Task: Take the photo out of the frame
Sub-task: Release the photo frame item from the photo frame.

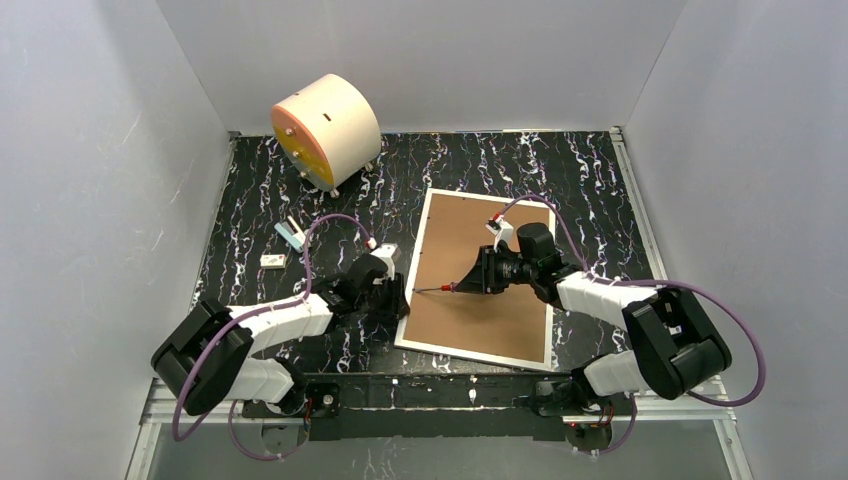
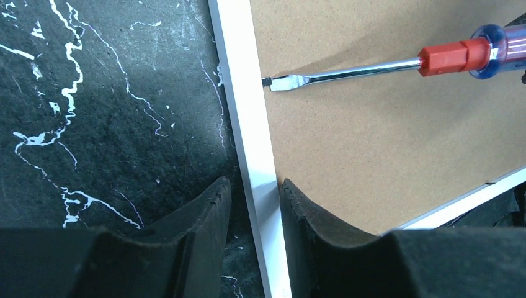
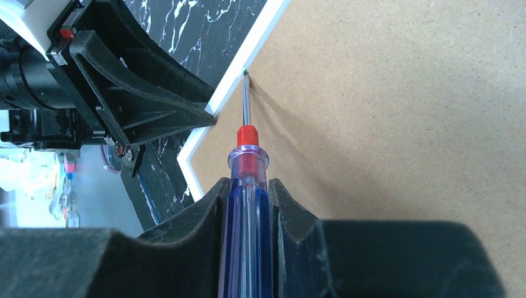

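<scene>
Black fingers of the left gripper fill the bottom of the left wrist view. They are parted and stand on either side of the left rail of the frame. The inner finger sits just beside the rail on the board side. A strip of table shows between the outer finger and the rail, so the rail is straddled, not clamped.

The frame lies flat with its back up, the brown board facing the top camera. It sits on the right half of the table, a little skewed, with its near rail close to the table's near edge. The photo is hidden in every view.

The right gripper is clenched on the clear blue handle of a screwdriver with a red collar. It reaches in over the board from the right. The steel shaft runs low across the board toward the left rail. Its flat tip rests at the seam where the board meets that rail, just beyond the left gripper's fingers.

Near the far left corner is a cream cylinder with an orange face. Between it and the left arm, toward the left edge, lie a small white clip and a small white block, apart from each other and from the frame.
</scene>
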